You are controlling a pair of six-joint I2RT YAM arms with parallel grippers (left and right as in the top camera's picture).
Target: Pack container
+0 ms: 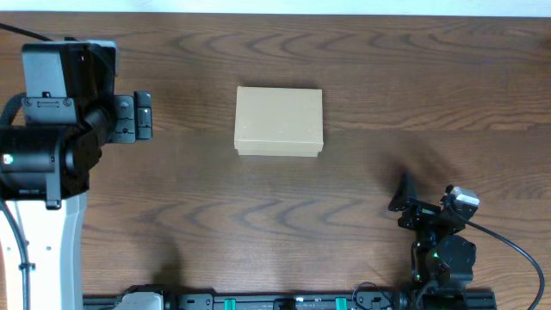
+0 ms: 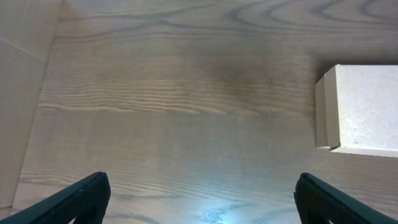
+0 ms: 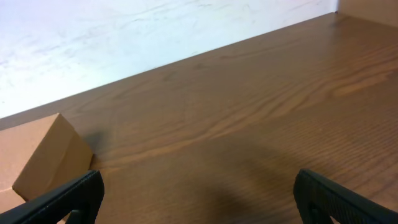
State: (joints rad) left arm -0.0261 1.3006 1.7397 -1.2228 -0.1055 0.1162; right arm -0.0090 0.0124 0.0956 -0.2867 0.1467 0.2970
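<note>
Tan container (image 1: 279, 120) lying right of the left gripper (image 1: 146, 115), short end toward it — right gripper (image 1: 410, 203) about as near, both spread, empty.

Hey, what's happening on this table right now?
Two robot arms are set up to pack the box, which sits closed in the middle of the table. Neither arm touches it. The left gripper is open, off to the box's left. The right gripper is open too and holds nothing.
</note>
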